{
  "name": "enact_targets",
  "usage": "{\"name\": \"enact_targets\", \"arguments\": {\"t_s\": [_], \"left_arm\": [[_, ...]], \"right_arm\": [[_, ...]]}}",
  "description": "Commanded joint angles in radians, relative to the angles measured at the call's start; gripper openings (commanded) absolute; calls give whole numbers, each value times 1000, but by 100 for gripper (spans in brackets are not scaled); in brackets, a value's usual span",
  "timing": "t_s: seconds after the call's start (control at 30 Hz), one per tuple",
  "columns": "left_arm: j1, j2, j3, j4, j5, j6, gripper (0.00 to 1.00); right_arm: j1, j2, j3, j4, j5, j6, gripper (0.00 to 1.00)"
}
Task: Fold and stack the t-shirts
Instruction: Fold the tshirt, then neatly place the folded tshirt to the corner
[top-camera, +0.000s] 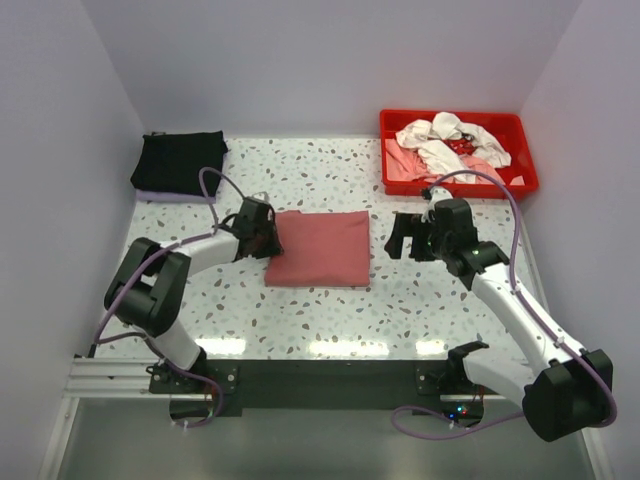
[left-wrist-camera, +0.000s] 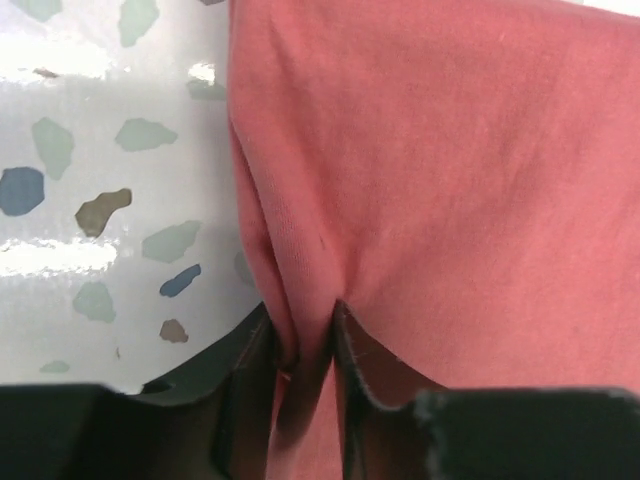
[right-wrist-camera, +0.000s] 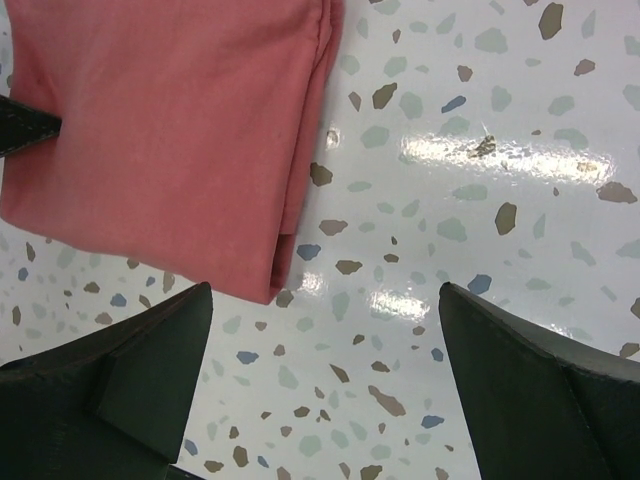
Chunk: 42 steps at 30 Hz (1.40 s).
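So the dusty brick-red soft cloth t-shirt (top-camera: 320, 248) lies folded flat and rectangular in the middle of the glossy speckled terrazzo desk (top-camera: 300, 315), edges roughly parallel to the desk's, long axis left to right. The left fingers (top-camera: 268, 238) are clenched on its left edge, a ridge of cloth pinched between them. The right fingers (top-camera: 408, 238) are spread wide just off its layered right edge, touching nothing.
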Motion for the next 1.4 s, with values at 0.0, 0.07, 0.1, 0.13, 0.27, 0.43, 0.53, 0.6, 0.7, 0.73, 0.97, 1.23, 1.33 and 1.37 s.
{"name": "enact_targets", "arguments": {"t_s": [0.0,0.07,0.1,0.13,0.27,0.43,0.53,0.6,0.7,0.73,0.97,1.23,1.33,1.37], "left_arm": [[-25,69,20,-50,-31,35,30],[-35,102,59,-71,-68,52,20],[-44,115,75,-85,-82,60,16],[-47,127,110,-115,-117,70,5],[-51,176,181,-158,-200,95,0],[-51,240,348,-262,-411,147,0],[-50,270,425,-287,-525,185,0],[-39,273,445,-260,-550,220,0],[-6,271,474,-229,-582,277,0],[5,268,484,-220,-583,300,0],[117,260,536,-76,-522,445,0],[212,322,700,-33,-537,589,0],[257,326,755,-31,-519,609,0],[264,326,764,-30,-511,613,0]], "right_arm": [[-6,-19,-3,28,12,-11,99],[-6,-21,-6,31,12,-12,99],[-8,-21,-9,33,11,-12,99],[-6,-23,-9,36,11,-14,99],[-8,-15,-9,37,11,-18,99],[-8,-6,-7,37,11,-21,99],[-9,-1,-9,40,9,-26,99],[-11,2,-12,42,17,-26,99],[-12,4,-12,42,18,-26,99],[-11,4,-12,40,22,-28,99],[-15,19,-6,40,43,-38,99],[-23,31,-3,31,77,-48,99],[-26,37,-1,31,89,-51,99],[-26,39,-1,31,89,-51,99]]}}
